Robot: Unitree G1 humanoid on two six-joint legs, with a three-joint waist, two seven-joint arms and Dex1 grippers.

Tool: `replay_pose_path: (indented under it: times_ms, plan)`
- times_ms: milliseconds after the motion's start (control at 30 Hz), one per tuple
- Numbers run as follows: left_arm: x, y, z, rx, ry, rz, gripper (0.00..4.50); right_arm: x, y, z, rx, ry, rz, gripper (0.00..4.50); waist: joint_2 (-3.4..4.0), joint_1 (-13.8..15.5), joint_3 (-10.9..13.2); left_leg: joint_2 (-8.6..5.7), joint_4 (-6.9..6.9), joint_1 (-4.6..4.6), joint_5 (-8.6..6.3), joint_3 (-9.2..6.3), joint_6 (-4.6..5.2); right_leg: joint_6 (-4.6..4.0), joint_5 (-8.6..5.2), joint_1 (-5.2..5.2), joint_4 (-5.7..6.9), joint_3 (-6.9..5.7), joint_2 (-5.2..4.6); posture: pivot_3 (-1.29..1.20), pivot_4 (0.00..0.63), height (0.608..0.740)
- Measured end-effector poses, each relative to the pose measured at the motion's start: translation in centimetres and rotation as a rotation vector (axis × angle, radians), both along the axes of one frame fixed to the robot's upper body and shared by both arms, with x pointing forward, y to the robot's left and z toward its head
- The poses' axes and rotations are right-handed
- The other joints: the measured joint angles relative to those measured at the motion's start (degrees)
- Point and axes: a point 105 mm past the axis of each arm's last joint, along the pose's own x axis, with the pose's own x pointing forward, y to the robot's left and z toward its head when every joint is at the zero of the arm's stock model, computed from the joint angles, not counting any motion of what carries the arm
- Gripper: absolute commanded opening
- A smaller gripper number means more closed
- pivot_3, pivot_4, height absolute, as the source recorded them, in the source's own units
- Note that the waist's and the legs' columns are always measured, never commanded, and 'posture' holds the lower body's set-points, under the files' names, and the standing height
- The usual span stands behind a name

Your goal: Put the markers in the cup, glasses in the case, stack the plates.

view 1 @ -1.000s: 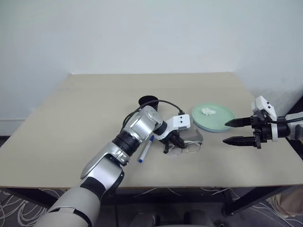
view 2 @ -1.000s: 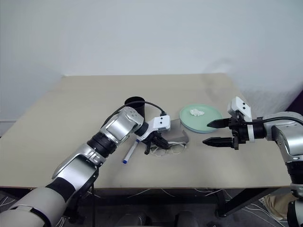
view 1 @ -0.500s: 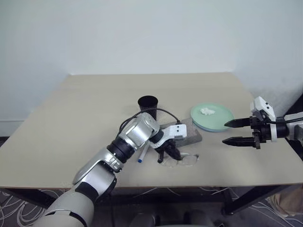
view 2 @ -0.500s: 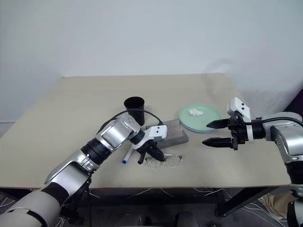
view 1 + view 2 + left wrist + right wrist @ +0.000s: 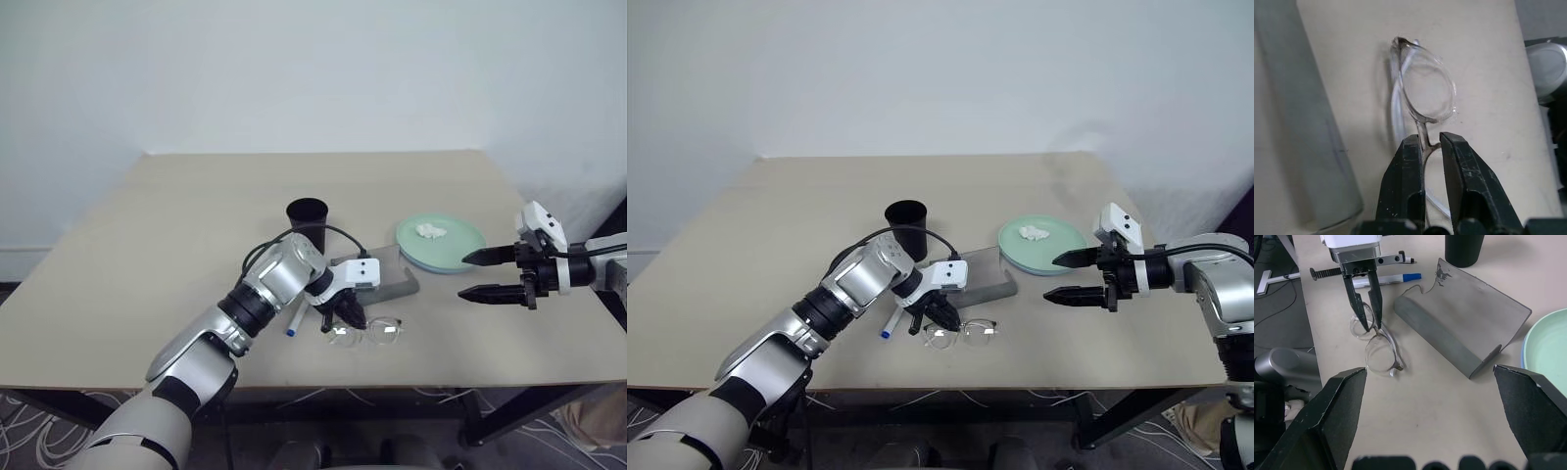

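We find the glasses (image 5: 1422, 98), thin-rimmed with clear lenses, lying flat on the desk (image 5: 147, 245) just in front of the grey case (image 5: 1462, 330). The left gripper (image 5: 1431, 147) angles steeply down, its jaws narrowly parted astride the bridge. The right gripper (image 5: 478, 275) hovers level beside the mint-green plate (image 5: 441, 243), jaws wide apart and empty.

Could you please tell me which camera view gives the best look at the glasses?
The left wrist view: the glasses lie close up on the table, with the left gripper straddling the bridge, a finger on each side. The right wrist view shows both lenses, smaller, beside the case. The eye views show them small, near the table's front edge.
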Motion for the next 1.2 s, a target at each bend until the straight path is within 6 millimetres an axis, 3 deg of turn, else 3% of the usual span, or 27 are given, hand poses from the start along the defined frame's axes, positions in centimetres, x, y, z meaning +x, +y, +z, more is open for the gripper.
replay_pose_path:
  times_ms: [900,1000,1200]
  plan:
    - [-0.4,-1.1,-0.4,0.105,-0.162,-0.103,0.61,0.1,0.2,-0.1,0.001,-0.006,-0.007,4.5,0.0,0.0,0.0,0.0,0.01,0.01,0.01,0.01,0.02,0.0,0.0,0.01,0.01,0.0,0.01,0.0,0.0,0.732]
    - [-0.4,-1.2,-0.6,0.107,-0.165,-0.095,0.02,0.1,0.2,-0.1,0.0,-0.008,-0.006,4.5,0.01,0.0,0.0,0.0,0.01,0.01,0.01,0.01,0.02,0.0,0.0,0.01,0.02,0.0,0.01,0.0,0.0,0.732]
    - [-0.4,-1.4,-0.6,0.105,-0.175,-0.087,0.02,0.1,0.3,-0.1,-0.004,-0.01,-0.002,4.5,0.01,0.0,0.0,-0.02,0.04,0.02,0.01,0.0,0.02,0.0,0.0,0.04,0.01,0.0,0.01,0.0,0.0,0.732]
